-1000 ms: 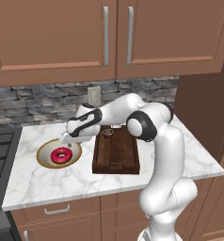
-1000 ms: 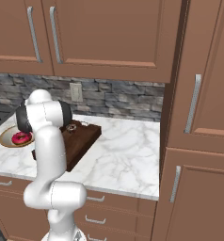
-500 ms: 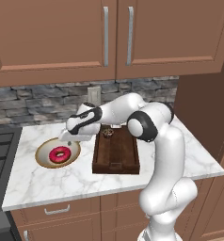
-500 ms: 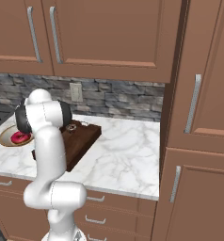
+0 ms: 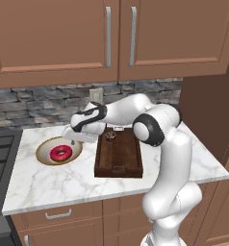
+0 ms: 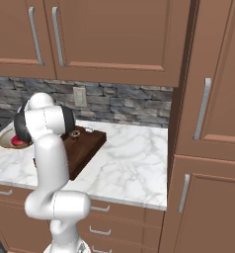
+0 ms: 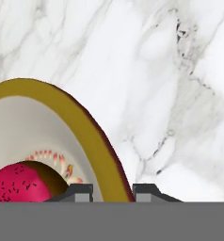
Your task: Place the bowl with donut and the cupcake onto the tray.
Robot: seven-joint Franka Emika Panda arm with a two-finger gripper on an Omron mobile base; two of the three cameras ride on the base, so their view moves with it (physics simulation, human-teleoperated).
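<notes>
Gripper (image 7: 112,192) sits low at the bowl (image 5: 45,148) — fingers apart, one tip inside the tan rim and one outside above the marble counter (image 5: 54,178), w/ the rim running between them; can't tell if they touch it. Donut (image 5: 61,153) lies in the bowl's middle, pink icing up, left of the tray (image 5: 119,156). Cupcake (image 5: 110,136) is on the tray's far end, near the handle — bowl is beside the tray, apart from it.
</notes>
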